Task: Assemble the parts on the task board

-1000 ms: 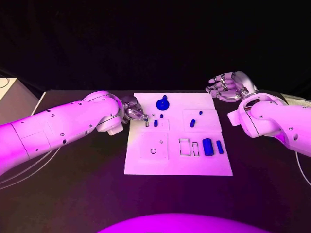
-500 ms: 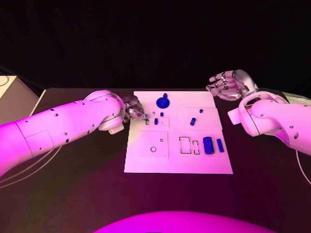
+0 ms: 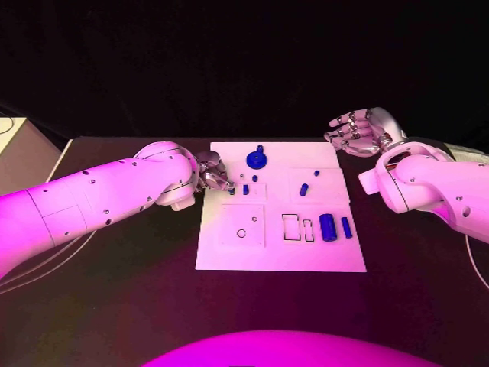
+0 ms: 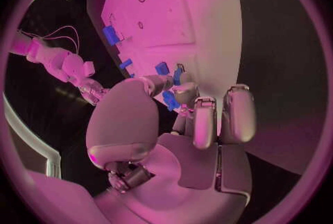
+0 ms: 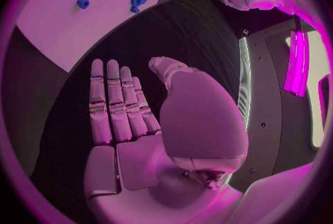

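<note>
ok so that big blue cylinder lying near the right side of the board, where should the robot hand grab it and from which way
Grip the cylinder across its middle, coming straight down from above. It lies flat on the board, long axis running away from the robot, so its curved flanks face left and right. A smaller blue piece lies close on its right, leaving little room there.

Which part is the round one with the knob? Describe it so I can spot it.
Start at the task board, the white plate mid-table. Go to its far edge, near the middle, just past the left hand. The round part lies there: a blue disc with a stub on top, wider than the slim pegs and bars around it.
</note>
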### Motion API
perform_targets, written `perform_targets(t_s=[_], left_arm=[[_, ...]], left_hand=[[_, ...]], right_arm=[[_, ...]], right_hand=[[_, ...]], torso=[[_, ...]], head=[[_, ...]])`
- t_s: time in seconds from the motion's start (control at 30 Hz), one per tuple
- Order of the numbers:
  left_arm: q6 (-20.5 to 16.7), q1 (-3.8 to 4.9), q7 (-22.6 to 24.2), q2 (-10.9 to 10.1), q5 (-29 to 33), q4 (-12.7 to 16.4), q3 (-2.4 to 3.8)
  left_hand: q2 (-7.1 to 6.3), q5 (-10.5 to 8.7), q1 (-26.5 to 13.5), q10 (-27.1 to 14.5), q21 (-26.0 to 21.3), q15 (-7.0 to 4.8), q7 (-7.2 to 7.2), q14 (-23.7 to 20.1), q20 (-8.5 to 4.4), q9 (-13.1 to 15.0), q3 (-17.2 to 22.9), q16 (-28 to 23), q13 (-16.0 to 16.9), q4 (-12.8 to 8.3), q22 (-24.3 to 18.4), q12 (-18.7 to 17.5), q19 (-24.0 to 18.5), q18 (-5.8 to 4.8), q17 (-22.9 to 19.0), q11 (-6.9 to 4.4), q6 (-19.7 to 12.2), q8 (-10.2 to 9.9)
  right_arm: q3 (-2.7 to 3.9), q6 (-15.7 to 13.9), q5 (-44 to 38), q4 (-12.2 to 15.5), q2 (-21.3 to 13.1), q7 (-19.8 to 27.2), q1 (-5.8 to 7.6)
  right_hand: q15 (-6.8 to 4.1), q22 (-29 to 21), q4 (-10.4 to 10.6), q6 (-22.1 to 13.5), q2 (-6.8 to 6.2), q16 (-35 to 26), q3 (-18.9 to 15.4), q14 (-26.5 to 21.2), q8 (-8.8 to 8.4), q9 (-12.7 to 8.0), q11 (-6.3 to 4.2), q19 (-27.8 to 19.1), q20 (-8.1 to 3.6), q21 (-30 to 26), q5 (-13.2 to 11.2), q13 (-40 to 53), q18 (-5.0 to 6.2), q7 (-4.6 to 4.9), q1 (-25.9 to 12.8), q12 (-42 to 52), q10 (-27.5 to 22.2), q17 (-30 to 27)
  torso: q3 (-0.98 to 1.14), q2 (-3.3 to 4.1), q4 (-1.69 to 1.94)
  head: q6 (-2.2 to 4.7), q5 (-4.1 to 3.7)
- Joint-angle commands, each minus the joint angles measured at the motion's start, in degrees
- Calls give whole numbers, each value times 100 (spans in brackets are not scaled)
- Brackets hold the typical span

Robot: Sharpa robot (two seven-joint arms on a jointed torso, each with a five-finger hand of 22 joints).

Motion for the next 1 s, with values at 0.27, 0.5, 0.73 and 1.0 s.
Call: perform_targets(t_s=[0.27,0.5,0.73,1.0], left_arm=[[128,-1,45,15,-224,24,-8],[128,-2,41,26,-266,20,-11],[146,-2,46,48,-275,8,-21],[207,-2,53,58,-271,16,-44]], left_hand=[[37,2,-14,34,30,-31,-11,564,-8,6,1218,32,6,-1195,202,34,36,-31,1400,-3,15,-4],[34,1,-15,35,33,-32,-12,563,-9,5,1223,31,4,-1199,206,32,39,-32,1398,-3,17,-7],[34,1,-15,35,33,-32,-12,563,-9,5,1223,31,4,-1199,206,32,39,-32,1398,-3,17,-7],[30,-1,-17,37,31,-32,-12,564,-10,4,1228,32,4,-1203,203,31,36,-31,1401,-4,20,-10]], right_arm=[[1,70,-12,9,1,80,-3],[1,71,-12,14,-3,78,-3],[1,73,-10,21,-10,77,-3],[1,73,-7,29,-18,75,-3]], right_hand=[[35,-5,-24,-39,34,-36,11,12,-3,-5,29,-45,8,-1,19,-5,77,148,-16,-12,-6,-5],[35,-5,-24,-39,34,-36,11,12,-3,-5,29,-45,8,-1,19,-5,77,148,-16,-12,-6,-5],[36,-16,-24,-40,34,-40,11,15,-2,-6,30,-44,8,0,31,-12,77,148,-21,-11,-6,-11],[36,-16,-24,-40,34,-40,11,15,-2,-6,30,-44,8,0,31,-12,77,148,-21,-11,-6,-11]], torso=[[4,1,-2],[5,5,-2],[2,7,0],[3,6,-2]], head=[[-15,-1],[-17,-9],[-38,-23],[-58,-31]])
